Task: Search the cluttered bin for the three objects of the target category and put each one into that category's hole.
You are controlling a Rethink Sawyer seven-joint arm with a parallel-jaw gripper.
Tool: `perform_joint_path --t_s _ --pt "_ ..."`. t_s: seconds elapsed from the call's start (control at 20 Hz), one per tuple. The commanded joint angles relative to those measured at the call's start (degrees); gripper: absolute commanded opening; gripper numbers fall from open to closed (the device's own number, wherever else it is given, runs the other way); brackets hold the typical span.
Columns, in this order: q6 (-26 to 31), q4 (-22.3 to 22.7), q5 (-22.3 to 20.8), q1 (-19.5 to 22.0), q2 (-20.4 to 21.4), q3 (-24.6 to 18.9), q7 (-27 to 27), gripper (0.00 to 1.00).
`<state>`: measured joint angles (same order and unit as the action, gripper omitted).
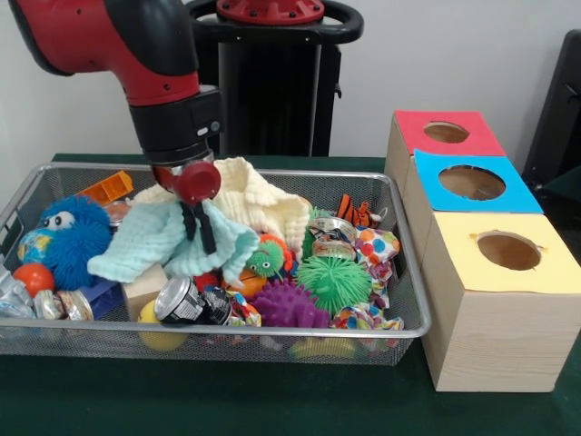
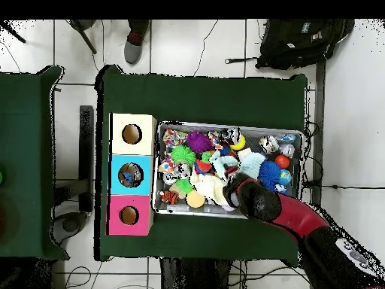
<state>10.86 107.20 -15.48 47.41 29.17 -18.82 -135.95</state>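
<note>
The silver wire-mesh bin [image 1: 413, 272] is full of toys and cloths; it also shows in the overhead view [image 2: 156, 169]. My gripper [image 1: 197, 232] reaches down into its left middle, with its black fingers [image 1: 207, 234] close together on a mint green cloth [image 1: 150, 238] that hangs bunched around them. No clear plastic bottle shows plainly; a crumpled clear or shiny thing [image 1: 11, 295] lies at the bin's front left corner. The red-topped hole [image 1: 446, 133] is on the farthest wooden box, right of the bin, and it also shows in the overhead view [image 2: 128, 215].
The blue-topped hole [image 1: 472, 182] and yellow-topped hole [image 1: 508, 250] stand nearer in the same row. A cream cloth [image 1: 263, 200], a metal can [image 1: 184, 302], spiky green [image 1: 336, 283] and purple [image 1: 281, 304] balls and a blue plush [image 1: 73, 238] fill the bin. My arm [image 2: 282, 214] covers the gripper from overhead.
</note>
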Motion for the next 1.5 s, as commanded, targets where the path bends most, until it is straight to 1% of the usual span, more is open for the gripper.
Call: perform_joint_path --t_s 0.05,0.1,0.15,0.2,0.25,0.35,0.5,0.7,0.8,0.9,1.2,1.25,1.35,1.5 --pt "18.5 -7.6 -3.5 -2.9 3.3 4.1 8.9 1.0" --pt "19.9 -8.6 -3.5 -2.8 3.7 3.8 9.7 1.0" --pt "22.6 -10.1 -3.3 -2.8 4.5 3.5 10.8 1.0" --pt "23.4 -11.0 -3.8 -2.8 4.8 3.3 11.2 1.0" --pt "25.8 -12.2 -3.7 -2.5 5.2 2.7 12.0 1.0" --pt "28.9 -13.9 -4.1 -2.4 5.9 1.9 12.3 1.0" --pt "32.7 -15.2 -4.0 -1.7 6.7 0.6 12.6 1.0" --pt "34.9 -16.5 -4.7 -1.0 7.5 -0.4 12.7 1.0" --pt "37.0 -16.6 -4.3 -0.9 8.3 -0.5 12.5 1.0" --pt "37.8 -16.8 -4.7 -0.4 8.9 -1.0 13.3 1.0" --pt "40.4 -18.3 -4.5 0.8 8.8 -2.0 15.1 1.0" --pt "40.1 -18.6 -4.8 0.9 8.8 -2.2 15.5 1.0" --pt "38.9 -19.4 -5.4 1.2 7.3 -2.5 15.8 1.0" --pt "36.8 -21.8 -7.4 1.0 4.7 -2.6 16.8 1.0"
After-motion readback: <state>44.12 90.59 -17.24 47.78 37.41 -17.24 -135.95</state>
